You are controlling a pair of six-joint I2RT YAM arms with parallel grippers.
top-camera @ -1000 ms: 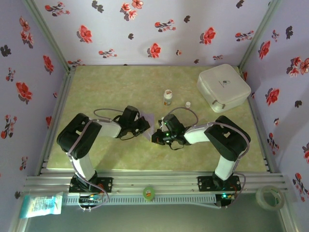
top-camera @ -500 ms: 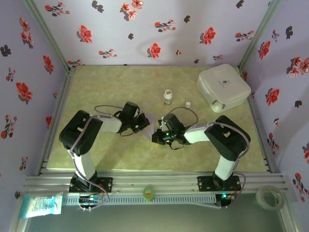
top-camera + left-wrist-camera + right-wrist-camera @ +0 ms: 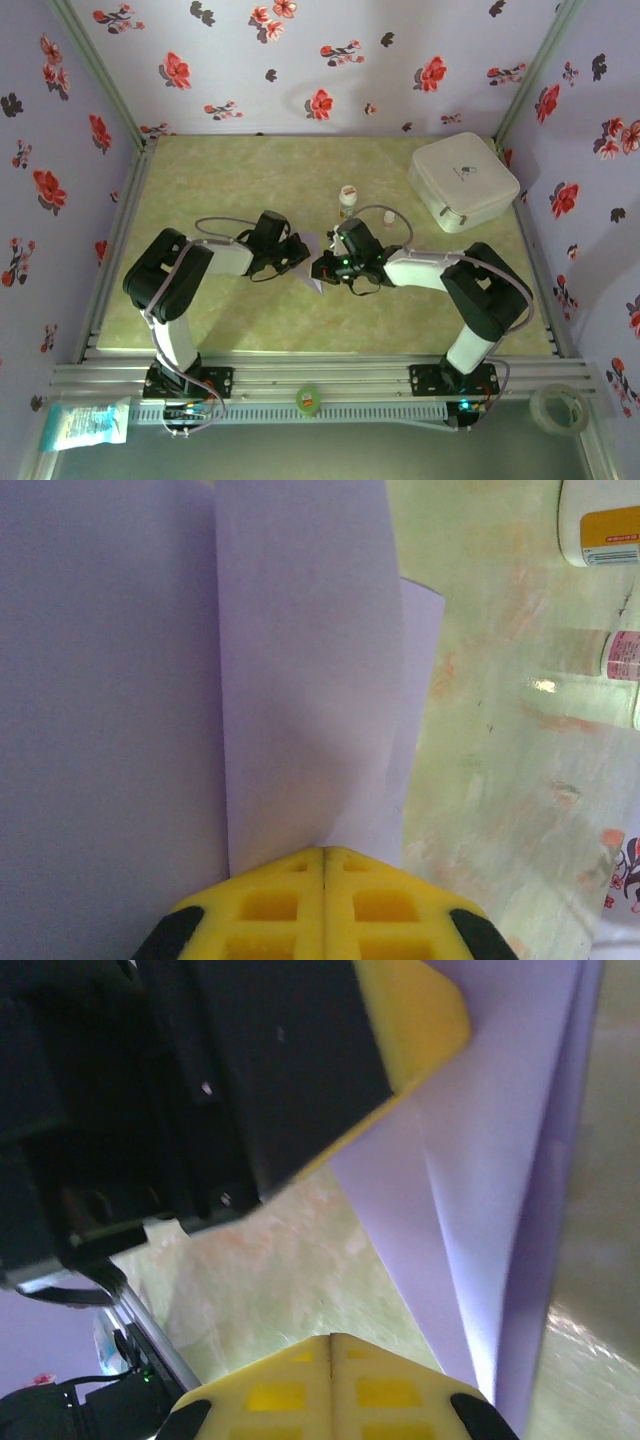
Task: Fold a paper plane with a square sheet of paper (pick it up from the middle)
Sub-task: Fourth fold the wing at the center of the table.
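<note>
The square sheet of paper (image 3: 312,264) is pale lilac and folded into creased layers, lying between the two grippers at the table's middle. My left gripper (image 3: 297,256) is shut and presses down on top of it; in the left wrist view the folded sheet (image 3: 300,680) stretches away from the closed yellow fingertips (image 3: 325,852). My right gripper (image 3: 323,268) is shut with nothing between its fingers. In the right wrist view its closed tip (image 3: 331,1338) sits just left of the paper (image 3: 500,1210), and the left gripper's yellow finger (image 3: 415,1020) presses on the sheet above.
A white rounded box (image 3: 463,180) stands at the back right. Two small white bottles (image 3: 347,198) (image 3: 388,216) stand just behind the grippers, close to the right arm. The bottles (image 3: 600,520) also lie right of the paper in the left wrist view.
The right gripper has risen and moved slightly away from the bases, with its forearm stretched out. The left gripper moved slightly right earlier and now holds still.
</note>
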